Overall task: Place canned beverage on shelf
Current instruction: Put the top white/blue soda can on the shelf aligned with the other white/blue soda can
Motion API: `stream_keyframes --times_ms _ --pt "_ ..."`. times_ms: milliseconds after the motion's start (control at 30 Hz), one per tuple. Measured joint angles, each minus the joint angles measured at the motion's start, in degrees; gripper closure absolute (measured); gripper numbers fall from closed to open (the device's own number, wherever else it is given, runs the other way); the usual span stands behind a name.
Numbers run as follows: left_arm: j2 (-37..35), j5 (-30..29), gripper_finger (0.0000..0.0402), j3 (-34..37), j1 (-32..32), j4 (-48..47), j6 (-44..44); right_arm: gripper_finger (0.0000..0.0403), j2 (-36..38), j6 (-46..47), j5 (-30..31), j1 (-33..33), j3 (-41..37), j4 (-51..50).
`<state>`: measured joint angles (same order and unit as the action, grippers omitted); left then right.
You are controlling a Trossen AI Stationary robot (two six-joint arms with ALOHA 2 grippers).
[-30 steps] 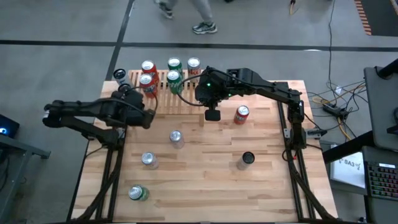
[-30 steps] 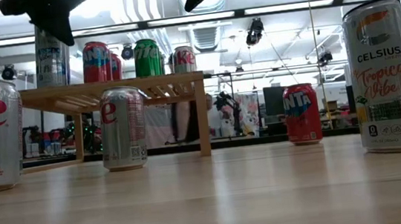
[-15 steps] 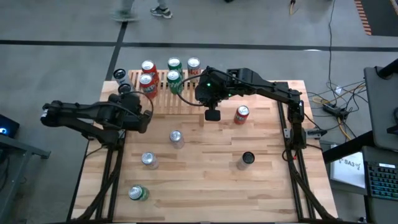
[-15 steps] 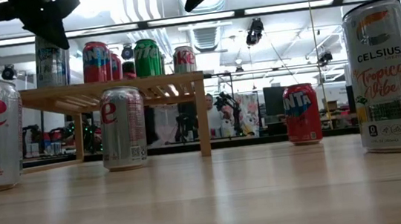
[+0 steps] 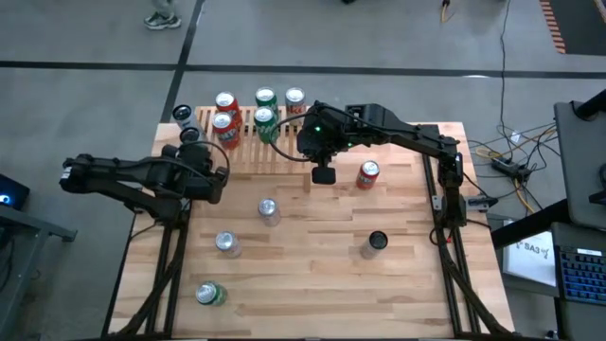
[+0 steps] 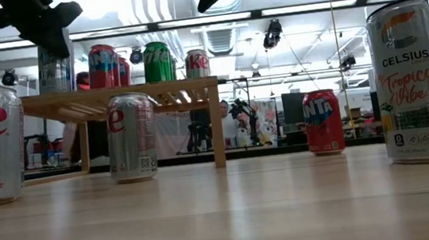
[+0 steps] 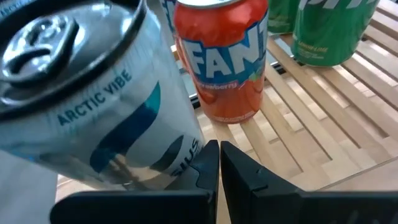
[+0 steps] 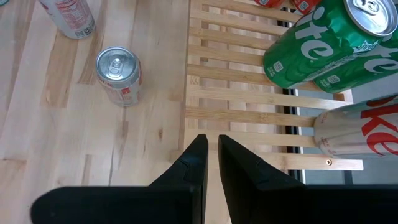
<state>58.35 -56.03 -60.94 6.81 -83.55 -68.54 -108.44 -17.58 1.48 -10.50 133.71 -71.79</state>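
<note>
The shelf [image 5: 276, 156], a low light-wood rack with a slatted top, stands at the table's far left and carries several cans. Among them are a tall white and blue can [image 7: 93, 106], a red Fanta can [image 7: 225, 62] and green cans [image 7: 329, 31]. My left gripper [image 7: 219, 152] is shut and holds nothing. It hovers at the shelf's left end [image 5: 212, 172], right in front of the tall can; whether it touches that can I cannot tell. My right gripper [image 8: 211, 152] is shut and holds nothing. It hangs over the shelf's right edge [image 5: 324, 175].
Loose cans stand on the table: a red one [image 5: 368, 173], a silver one [image 5: 269, 210], another silver one [image 5: 226, 243] and a dark-topped one [image 5: 376, 242]. A green can [image 5: 210, 295] lies near the front left. Bare wood lies between them.
My left gripper, shut throughout, has barely moved. The cans have stayed where they were.
</note>
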Motion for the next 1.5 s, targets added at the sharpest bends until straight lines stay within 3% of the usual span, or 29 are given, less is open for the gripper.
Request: stream_keyframes --times_ms 833,1300,1500 --pt "-3.58 4.2 0.0401 0.08 0.0 -2.25 0.15 0.0376 0.0 0.02 0.0 0.0 0.0 -0.45" --pt "-1.96 4.46 0.0401 0.08 1.27 3.46 1.57 0.0376 0.0 0.02 0.0 0.0 -0.02 -0.83" --pt "-0.3 1.62 0.0401 0.35 1.27 3.46 -0.04 0.0376 0.0 0.01 0.0 0.01 -0.01 -0.83"
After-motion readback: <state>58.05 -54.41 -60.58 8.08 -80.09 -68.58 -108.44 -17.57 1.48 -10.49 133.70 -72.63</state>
